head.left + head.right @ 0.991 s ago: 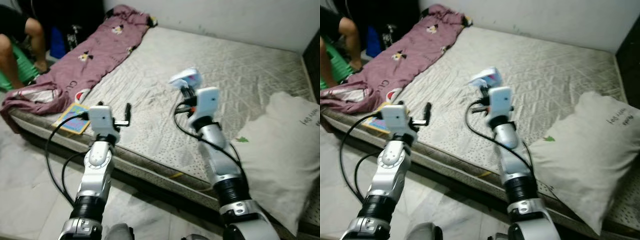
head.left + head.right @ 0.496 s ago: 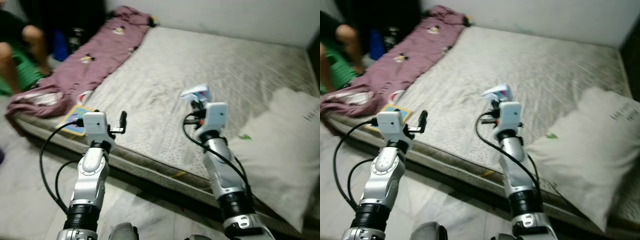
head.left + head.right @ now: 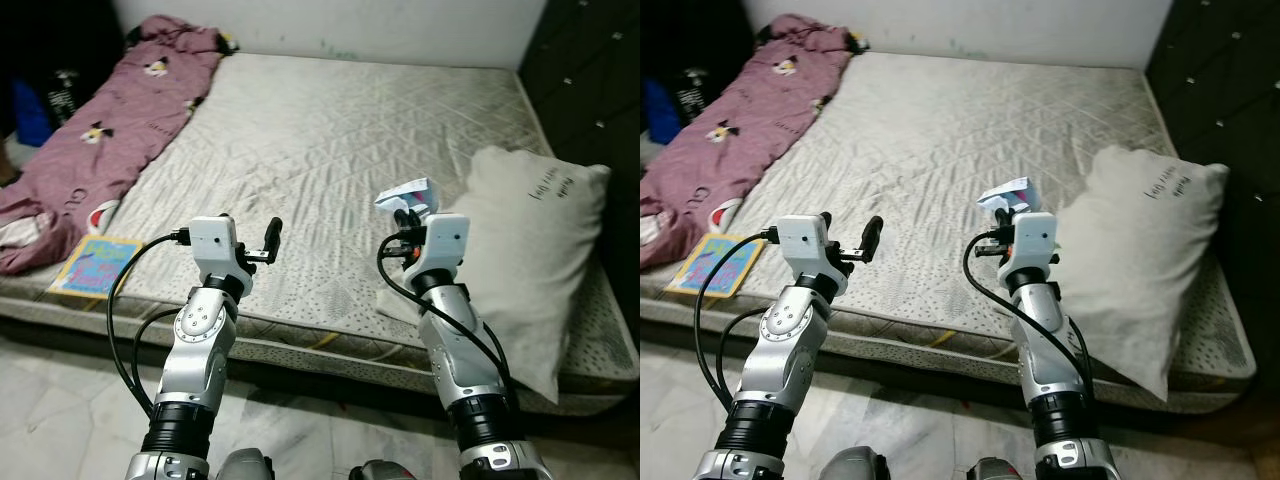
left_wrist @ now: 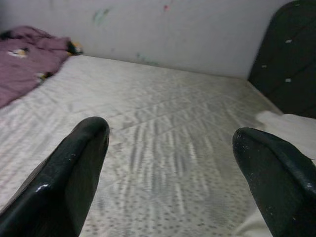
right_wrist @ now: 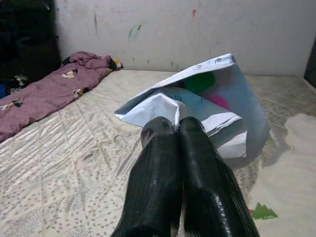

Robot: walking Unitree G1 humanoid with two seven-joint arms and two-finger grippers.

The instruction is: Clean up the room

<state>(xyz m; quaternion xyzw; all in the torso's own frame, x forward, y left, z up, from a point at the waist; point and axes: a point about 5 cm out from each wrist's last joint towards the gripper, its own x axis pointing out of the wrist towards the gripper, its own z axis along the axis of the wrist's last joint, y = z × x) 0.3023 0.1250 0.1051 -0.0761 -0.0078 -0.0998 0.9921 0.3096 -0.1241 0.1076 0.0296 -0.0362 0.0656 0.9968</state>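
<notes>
Mattress (image 3: 340,130): bare, grey-white quilted surface, set on a dark, low bed base against a pale wall (image 4: 173,29).

Right gripper (image 5: 175,129): fingers clenched together on a crumpled white paper wrapper (image 3: 405,193). The wrapper, with green and pink print visible inside its fold, was held above the mattress near its front edge, just beside the pillow.

Left gripper (image 3: 270,235): released, black fingers (image 4: 74,168) spread wide apart with nothing between them; held over the front edge of the mattress, well apart from the right gripper.

Pillow (image 3: 535,250): white, with dark lettering and a small green mark, laid at the front right corner of the mattress, partly overhanging the front edge.

Blanket (image 3: 110,130): maroon, with cartoon prints, stretched along the left edge of the mattress from the far left corner to the front left corner.

Book (image 3: 95,265): flat, colourful cover with yellow border, placed at the front left corner of the mattress, just beside the blanket's end.

Floor (image 3: 60,400): pale marbled tiles.
</notes>
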